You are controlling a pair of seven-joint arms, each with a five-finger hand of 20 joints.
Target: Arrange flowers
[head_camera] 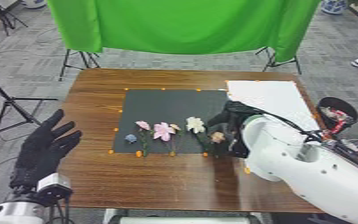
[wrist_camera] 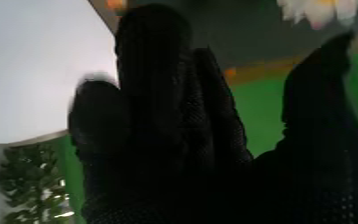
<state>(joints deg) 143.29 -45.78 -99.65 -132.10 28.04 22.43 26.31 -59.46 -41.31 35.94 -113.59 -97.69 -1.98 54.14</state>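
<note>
Flowers [head_camera: 163, 131] lie in a row on the dark mat [head_camera: 167, 107], blooms inside its near edge, stems pointing towards you. Your right hand [head_camera: 233, 117] is over the mat's right edge, close to the peach bloom [head_camera: 217, 137]; the fingers are extended, the thumb stands well away from them, and nothing is seen in their hold. Your left hand [head_camera: 44, 145] is by the tabletop's [head_camera: 158, 185] left edge, fingers straight and spread, empty.

Risk, principal: if you lower or sweep the right hand as it lies, the glove could crush or drag the peach bloom, the clearance being small. Risk, secondary: the white bloom [head_camera: 195, 125] is next along, and its stem runs near the peach one's; a wide pinch could take both. Risk, minor: thin stems may roll or slip from gloved fingers if you grip them off-centre, spoiling the spacing.

Count: one blue bloom [head_camera: 131, 138], one white, one peach, and two plain pink; a further small pink shape beside the larger pink bloom may be a separate bud, you cannot tell. One mat, one white sheet [head_camera: 260, 97] at the tabletop's far right corner, one dark container [head_camera: 325, 106] beyond the right edge, two robot hands
</note>
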